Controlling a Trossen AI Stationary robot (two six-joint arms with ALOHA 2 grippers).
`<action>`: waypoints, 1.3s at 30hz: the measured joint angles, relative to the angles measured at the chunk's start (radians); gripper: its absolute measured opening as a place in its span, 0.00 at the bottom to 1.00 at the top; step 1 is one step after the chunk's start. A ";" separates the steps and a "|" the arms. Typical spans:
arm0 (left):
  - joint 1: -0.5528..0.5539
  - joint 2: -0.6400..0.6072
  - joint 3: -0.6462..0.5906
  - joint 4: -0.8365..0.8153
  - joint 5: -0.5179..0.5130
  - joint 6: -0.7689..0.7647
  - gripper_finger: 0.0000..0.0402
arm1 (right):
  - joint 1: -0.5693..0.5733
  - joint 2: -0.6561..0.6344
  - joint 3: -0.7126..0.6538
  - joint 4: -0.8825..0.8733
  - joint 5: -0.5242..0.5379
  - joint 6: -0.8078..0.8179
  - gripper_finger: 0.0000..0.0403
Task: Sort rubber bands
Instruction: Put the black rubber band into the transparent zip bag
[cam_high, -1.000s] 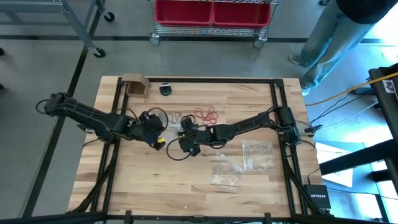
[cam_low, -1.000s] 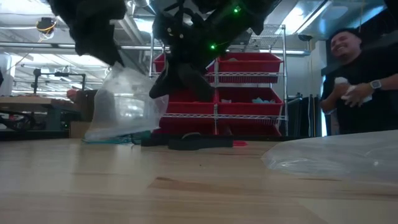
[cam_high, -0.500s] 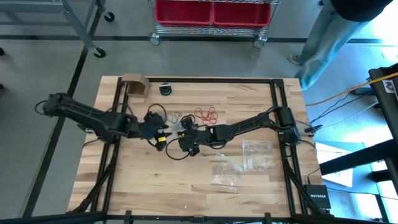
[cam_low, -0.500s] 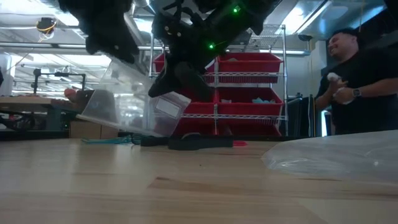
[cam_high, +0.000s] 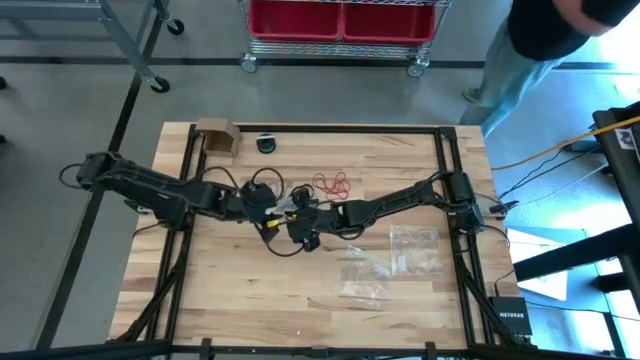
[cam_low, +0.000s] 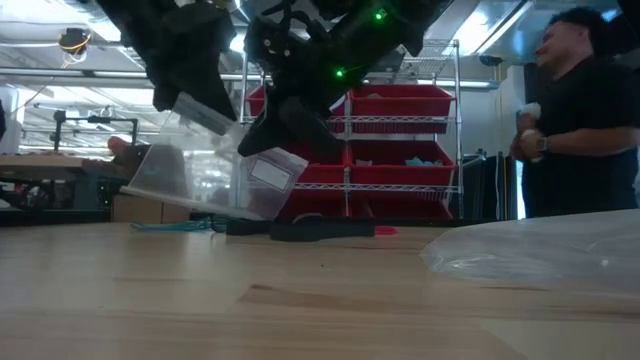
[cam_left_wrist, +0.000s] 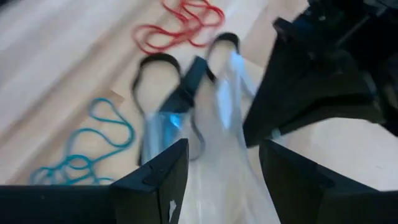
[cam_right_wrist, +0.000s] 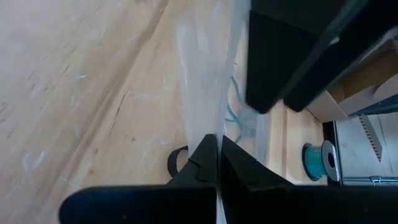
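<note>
A pale wooden worktop (cam_high: 250, 290) with a black frame stands in a workshop, a wire shelf of red bins (cam_high: 343, 20) behind it and a person (cam_low: 575, 120) in dark clothes at its side. Near the middle lie the rubber bands: thin, limp loops in three clusters. The red bands (cam_high: 332, 183) are tangled together, the black bands (cam_left_wrist: 163, 81) are the broadest loops, and the teal bands (cam_left_wrist: 87, 149) curl in loose coils.

A clear zip bag (cam_low: 215, 170), glossy and crumpled, hangs between the two arms, just beside the black bands. The right pincer (cam_right_wrist: 217, 158) is clamped together on the bag's edge. The left pincer (cam_left_wrist: 217, 171) stands apart, its fingers on either side of the bag without gripping it; the black bands lie just beyond it, the red farther on, the teal off to one side.

More clear bags (cam_high: 390, 260) lie flat well apart from the bands. A cardboard box (cam_high: 217, 136) and a spool (cam_high: 266, 143) sit at the worktop's far edge.
</note>
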 joint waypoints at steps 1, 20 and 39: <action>0.009 0.008 0.000 0.005 0.038 0.014 0.47 | 0.000 0.000 0.000 0.000 0.000 -0.001 0.00; 0.089 0.111 0.002 -0.032 0.033 0.144 0.02 | 0.001 0.000 0.000 0.001 -0.009 -0.008 0.00; 0.045 0.009 0.108 -0.176 -0.095 0.304 0.00 | 0.001 0.000 0.000 -0.002 -0.071 0.010 0.00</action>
